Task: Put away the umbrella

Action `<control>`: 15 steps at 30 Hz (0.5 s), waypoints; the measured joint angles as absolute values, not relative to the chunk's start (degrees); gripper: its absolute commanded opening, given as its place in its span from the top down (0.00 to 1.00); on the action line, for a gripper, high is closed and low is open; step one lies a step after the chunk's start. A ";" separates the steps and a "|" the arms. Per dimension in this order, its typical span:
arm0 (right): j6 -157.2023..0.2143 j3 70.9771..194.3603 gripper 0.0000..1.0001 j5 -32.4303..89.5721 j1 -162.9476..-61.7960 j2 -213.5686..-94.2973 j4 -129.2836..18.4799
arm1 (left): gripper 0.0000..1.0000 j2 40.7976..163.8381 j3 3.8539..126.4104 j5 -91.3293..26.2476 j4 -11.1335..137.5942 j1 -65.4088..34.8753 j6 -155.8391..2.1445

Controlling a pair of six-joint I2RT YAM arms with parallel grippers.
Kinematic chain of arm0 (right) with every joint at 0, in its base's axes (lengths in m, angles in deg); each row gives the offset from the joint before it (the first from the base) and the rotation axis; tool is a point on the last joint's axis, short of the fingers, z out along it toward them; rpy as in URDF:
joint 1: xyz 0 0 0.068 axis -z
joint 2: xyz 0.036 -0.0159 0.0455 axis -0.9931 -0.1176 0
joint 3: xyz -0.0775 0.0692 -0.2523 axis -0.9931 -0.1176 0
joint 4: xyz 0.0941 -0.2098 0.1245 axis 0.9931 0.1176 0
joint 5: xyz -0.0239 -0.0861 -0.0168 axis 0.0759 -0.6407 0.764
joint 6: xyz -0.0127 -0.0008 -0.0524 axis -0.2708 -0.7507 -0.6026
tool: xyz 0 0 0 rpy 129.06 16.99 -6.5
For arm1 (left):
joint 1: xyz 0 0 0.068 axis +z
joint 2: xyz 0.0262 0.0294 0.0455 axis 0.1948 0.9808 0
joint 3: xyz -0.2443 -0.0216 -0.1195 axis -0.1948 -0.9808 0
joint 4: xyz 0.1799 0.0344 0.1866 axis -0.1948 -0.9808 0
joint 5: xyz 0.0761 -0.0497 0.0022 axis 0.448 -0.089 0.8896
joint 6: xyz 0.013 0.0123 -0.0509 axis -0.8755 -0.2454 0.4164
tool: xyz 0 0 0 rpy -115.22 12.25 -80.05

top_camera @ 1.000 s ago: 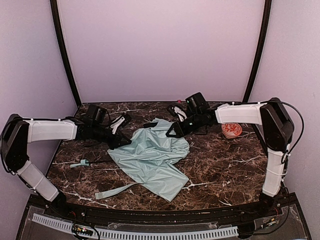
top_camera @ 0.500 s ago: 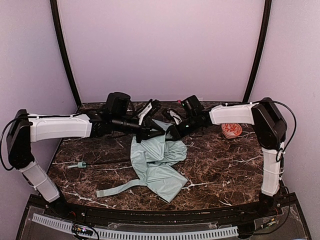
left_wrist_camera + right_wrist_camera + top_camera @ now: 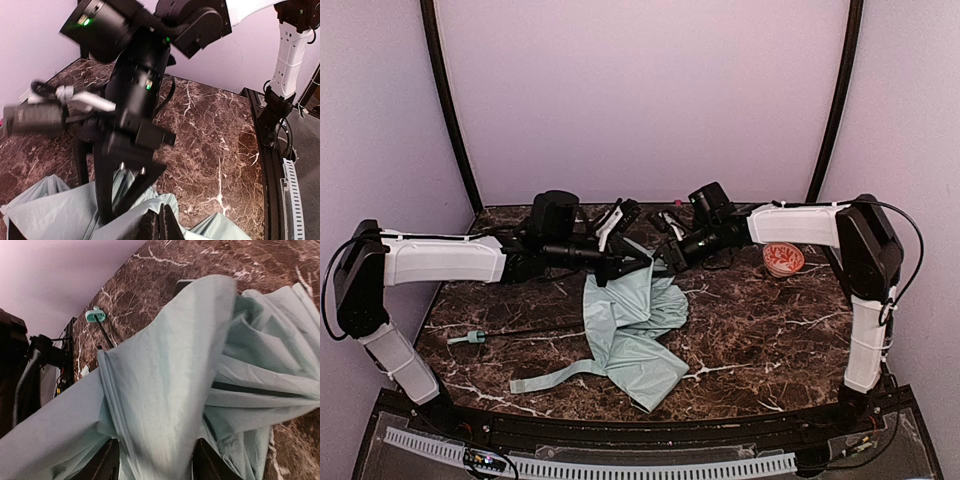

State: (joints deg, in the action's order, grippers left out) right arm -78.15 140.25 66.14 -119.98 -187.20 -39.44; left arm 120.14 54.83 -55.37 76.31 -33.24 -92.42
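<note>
At the lower left of the table [image 3: 760, 330], the mint handle [image 3: 472, 337] of the umbrella [image 3: 620, 300] is seen nudged slightly outward, its thin shaft [image 3: 535, 328] lying flat toward the cloth. The left gripper [image 3: 638, 263], clamped tight on the canopy's edge, has been swept from the left side to the centre, so the canopy [image 3: 645, 365] is now folded over itself into a narrower heap at mid-table. Just right of it, the right gripper [image 3: 665, 258] is held with jaws partly apart around a fold; whether that fold is pinched cannot be told. The patterned cup [image 3: 783, 260] is left untouched at the right. The fabric is judged gathered, but not yet rolled.
</note>
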 measured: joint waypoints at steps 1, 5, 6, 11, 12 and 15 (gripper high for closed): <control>-77.87 140.17 0.46 65.90 -119.45 -186.26 -39.33 | 1.00 119.14 53.87 -54.50 76.20 -33.26 -92.53; -77.43 138.88 0.44 64.37 -116.46 -180.60 -39.53 | 1.00 114.94 51.31 -50.98 75.30 -33.24 -93.01; -77.36 138.44 0.44 63.80 -115.89 -179.20 -39.72 | 1.00 114.24 51.22 -50.26 75.02 -33.24 -93.12; -76.62 134.62 0.43 57.20 -114.71 -172.16 -40.86 | 1.00 113.30 51.20 -48.11 74.36 -32.99 -92.70; -76.47 133.28 0.43 56.39 -115.12 -170.89 -41.45 | 1.00 113.30 51.20 -47.90 74.25 -32.95 -92.53; -75.57 127.80 0.40 55.17 -117.86 -166.61 -43.72 | 1.00 113.30 51.20 -47.31 74.23 -32.84 -92.13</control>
State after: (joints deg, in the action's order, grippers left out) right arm -75.57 127.80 55.17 -117.86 -166.61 -43.72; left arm 113.30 51.20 -47.31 74.23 -32.84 -92.13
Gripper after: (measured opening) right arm 0.579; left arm 0.006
